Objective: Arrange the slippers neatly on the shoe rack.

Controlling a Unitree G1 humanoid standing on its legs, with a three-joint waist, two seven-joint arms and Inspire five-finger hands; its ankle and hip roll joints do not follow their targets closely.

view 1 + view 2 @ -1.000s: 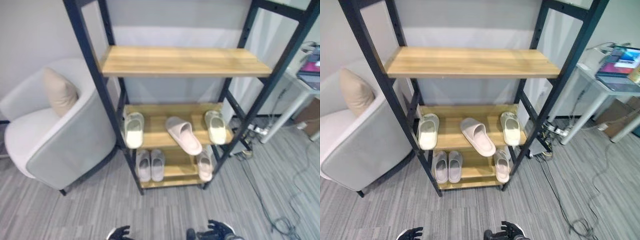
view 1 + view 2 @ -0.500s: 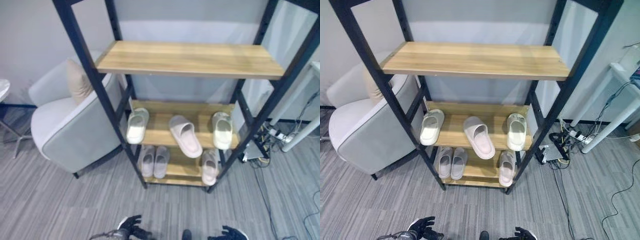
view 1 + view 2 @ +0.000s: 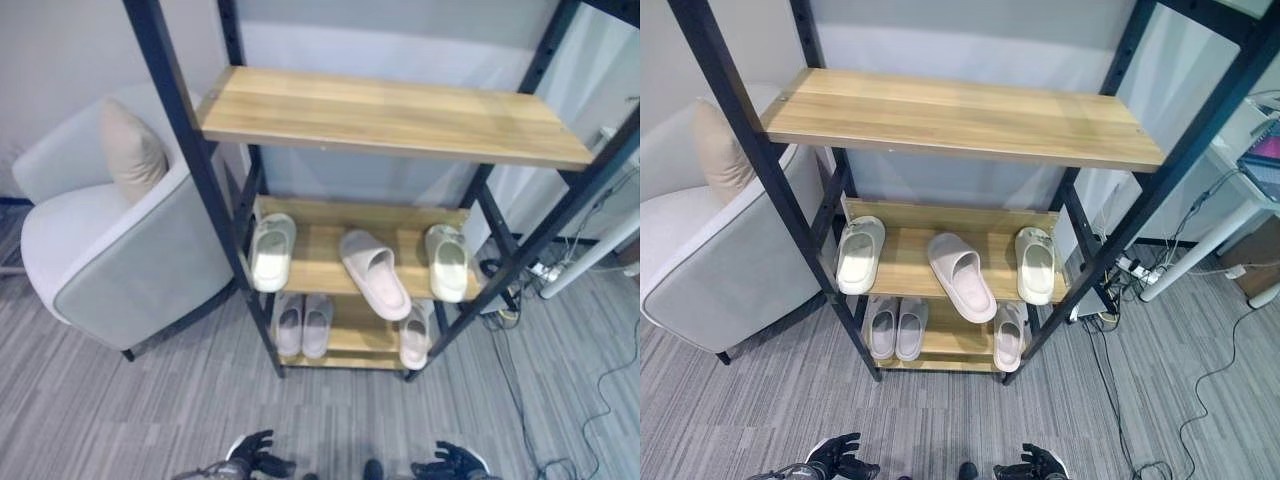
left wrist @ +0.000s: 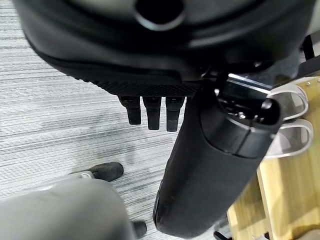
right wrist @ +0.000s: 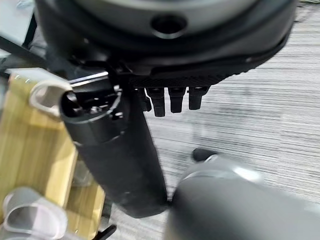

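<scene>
Bottom edge: left hand (image 3: pixel 255 462) and right hand (image 3: pixel 447 463), fingers loose, grasping nothing, above grey striped carpet (image 3: pixel 130 410). Centre: black-framed shoe rack (image 3: pixel 390 115), wooden boards, soft pale slippers (image 3: pixel 374 273) on lower shelves. Left: rounded grey armchair (image 3: pixel 110 260).

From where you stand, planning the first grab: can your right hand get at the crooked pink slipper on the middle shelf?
Probably yes: the right hand hangs low and open, the pink slipper overhangs the shelf's open front, nothing between.
</scene>
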